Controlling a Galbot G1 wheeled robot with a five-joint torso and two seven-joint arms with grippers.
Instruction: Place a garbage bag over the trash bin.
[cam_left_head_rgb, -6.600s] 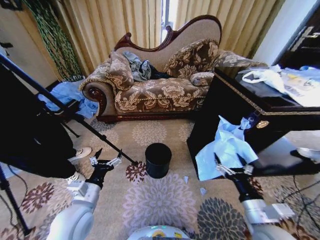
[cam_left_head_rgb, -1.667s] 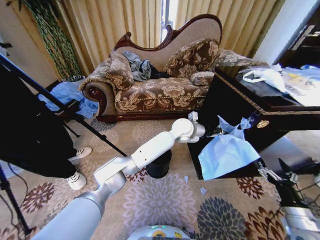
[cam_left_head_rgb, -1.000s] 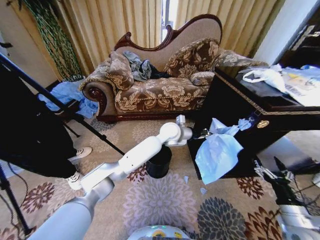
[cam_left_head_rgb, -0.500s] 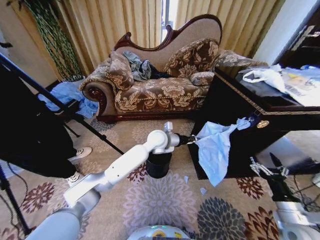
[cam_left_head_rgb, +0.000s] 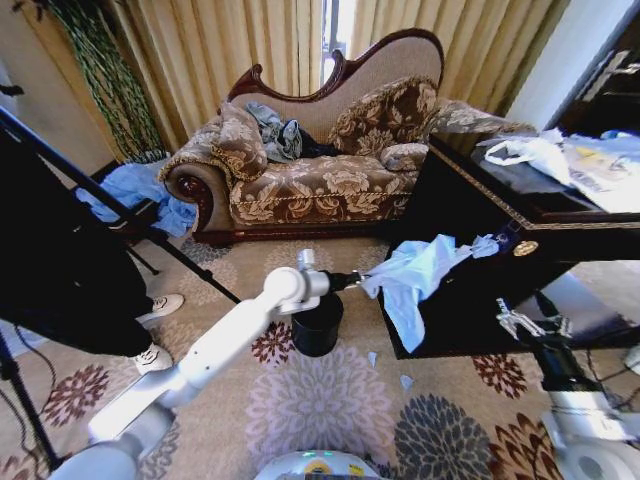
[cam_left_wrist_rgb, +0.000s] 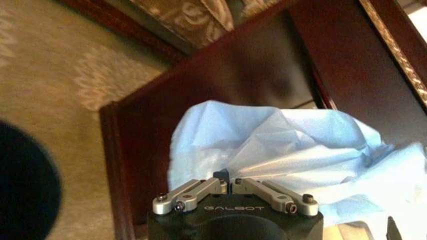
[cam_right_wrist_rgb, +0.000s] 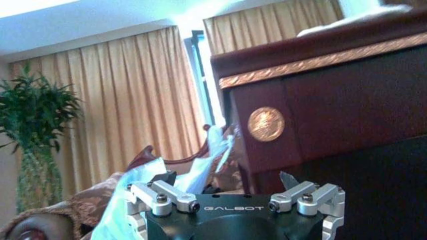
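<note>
Sideways, the garbage bag (cam_left_head_rgb: 415, 280) stretches — left gripper (cam_left_head_rgb: 358, 281) (clamped) to cabinet (cam_left_head_rgb: 560, 225).

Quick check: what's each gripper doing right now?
Left gripper: shut on the bag, beside the bin.
Right gripper: open, empty, low by the cabinet.

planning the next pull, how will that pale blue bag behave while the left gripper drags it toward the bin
Probably floppy: the garbage bag sags in crumpled folds from the shut left gripper. Likely very light, since a small pinch carries it. It may snag; its far end still lies at the dark cabinet edge.
</note>
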